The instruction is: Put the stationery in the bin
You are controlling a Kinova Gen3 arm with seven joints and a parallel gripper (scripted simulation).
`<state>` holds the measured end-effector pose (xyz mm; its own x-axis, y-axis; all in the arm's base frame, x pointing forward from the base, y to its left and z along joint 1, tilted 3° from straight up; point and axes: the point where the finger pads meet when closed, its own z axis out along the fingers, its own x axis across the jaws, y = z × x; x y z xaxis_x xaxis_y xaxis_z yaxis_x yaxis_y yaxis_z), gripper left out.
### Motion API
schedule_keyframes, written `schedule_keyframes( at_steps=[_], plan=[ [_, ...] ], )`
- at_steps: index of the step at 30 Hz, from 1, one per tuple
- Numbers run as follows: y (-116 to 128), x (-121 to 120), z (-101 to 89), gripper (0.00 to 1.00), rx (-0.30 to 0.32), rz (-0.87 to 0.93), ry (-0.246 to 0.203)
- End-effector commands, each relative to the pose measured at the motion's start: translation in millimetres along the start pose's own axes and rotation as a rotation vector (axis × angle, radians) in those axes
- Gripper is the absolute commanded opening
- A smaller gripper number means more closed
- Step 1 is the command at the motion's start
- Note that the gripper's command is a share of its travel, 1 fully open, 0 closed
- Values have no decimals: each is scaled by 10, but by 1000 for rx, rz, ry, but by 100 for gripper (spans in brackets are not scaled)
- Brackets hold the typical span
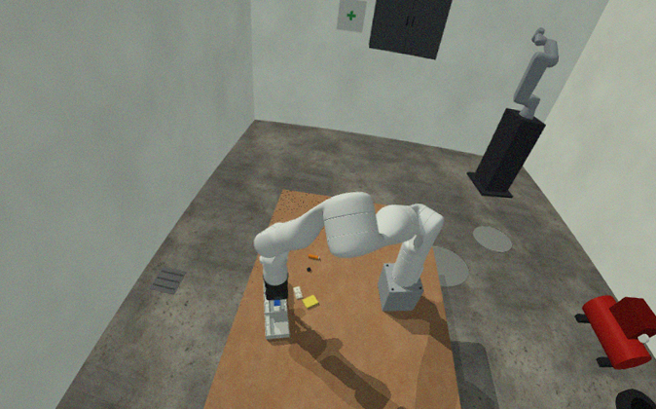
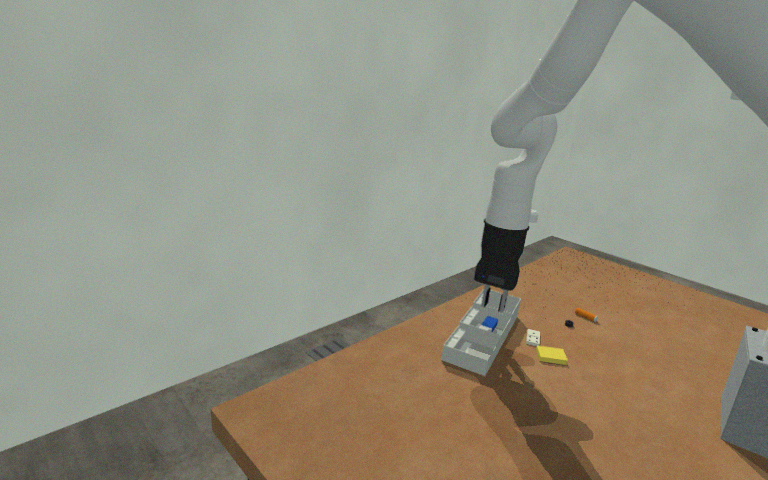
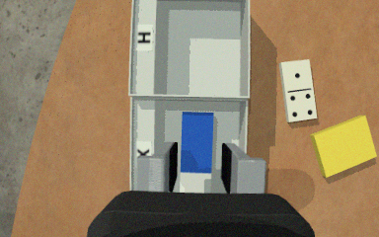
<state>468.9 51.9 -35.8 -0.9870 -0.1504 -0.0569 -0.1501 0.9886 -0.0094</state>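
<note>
Three grey bins stand end to end on the table's left edge: the X bin (image 3: pixel 189 143) is under my gripper and the H bin (image 3: pixel 189 49) lies beyond it. A blue block (image 3: pixel 197 142) lies flat on the X bin's floor, also seen in the exterior view (image 2: pixel 489 323). My gripper (image 3: pixel 199 160) hangs just above it, open, with a gap on each side of the block (image 2: pixel 493 300). An orange pen (image 2: pixel 586 315) lies on the table farther back. The yellow pad of sticky notes (image 3: pixel 343 145) lies on the table right of the bins.
A white domino (image 3: pixel 298 91) lies between the bins and the yellow pad. A small black piece (image 2: pixel 568 323) sits near the orange pen. The arm's grey base (image 2: pixel 747 390) stands at the table's right side. The table edge runs close to the left of the bins.
</note>
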Motion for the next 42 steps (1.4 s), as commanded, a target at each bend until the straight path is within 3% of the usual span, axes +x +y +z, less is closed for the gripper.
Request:
schedule_keyframes(
  at_steps=[1,29,30,42],
  plan=[
    [14,-1,-12,62,-1,-1,-1],
    [24,-7,-12,62,-1,-1,-1],
    [34,3,-70,100,-3,2,2],
    [33,-2,-472,100,-2,1,1]
  ],
)
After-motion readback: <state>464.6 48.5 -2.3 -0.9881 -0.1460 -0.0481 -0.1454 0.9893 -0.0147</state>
